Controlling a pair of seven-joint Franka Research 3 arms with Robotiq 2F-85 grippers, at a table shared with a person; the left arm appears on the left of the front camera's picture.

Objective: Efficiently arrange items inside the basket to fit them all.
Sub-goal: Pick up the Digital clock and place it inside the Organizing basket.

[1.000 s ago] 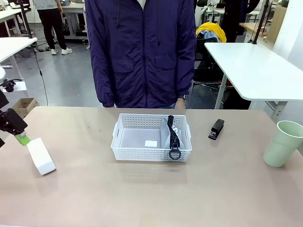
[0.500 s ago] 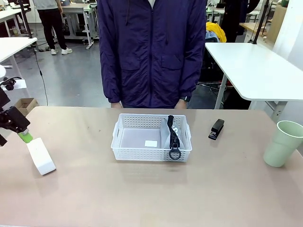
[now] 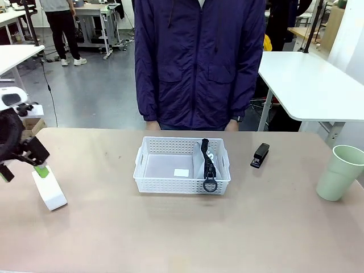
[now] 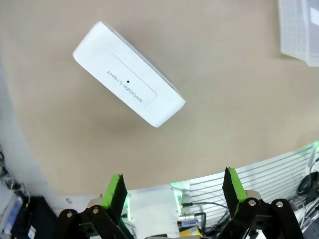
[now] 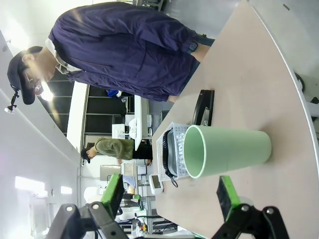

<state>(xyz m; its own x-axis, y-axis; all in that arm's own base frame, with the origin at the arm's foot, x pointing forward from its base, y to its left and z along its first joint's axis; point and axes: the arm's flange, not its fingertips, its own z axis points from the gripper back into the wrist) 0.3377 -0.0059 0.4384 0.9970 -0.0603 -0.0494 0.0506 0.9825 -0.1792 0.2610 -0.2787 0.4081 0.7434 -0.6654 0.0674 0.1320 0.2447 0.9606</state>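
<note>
The white basket (image 3: pixel 182 186) stands mid-table, with the grey pouch (image 3: pixel 199 163) upright inside its right end, black strap and ring draped over the front wall. The white block (image 3: pixel 49 188) lies at the far left; my left gripper (image 3: pixel 35 166) hangs open just above its far end. In the left wrist view the block (image 4: pixel 129 74) lies ahead of the open gripper (image 4: pixel 174 188), apart from the fingers. The black stapler (image 3: pixel 260 155) lies right of the basket. The pale green cup (image 3: pixel 339 172) stands at the right edge. My right gripper (image 5: pixel 169 195) is open, with the cup (image 5: pixel 227 151) ahead of it, untouched.
A person in a dark blue jacket (image 3: pixel 199 62) stands at the far side of the table, hands down behind its edge. Bare tabletop lies in front of the basket. The right wrist view also takes in the stapler (image 5: pixel 203 108) and basket (image 5: pixel 172 149) beyond the cup.
My left gripper has shifted right and now sits over the white block's far end. The person has stepped toward picture right. Nothing on the table moved.
</note>
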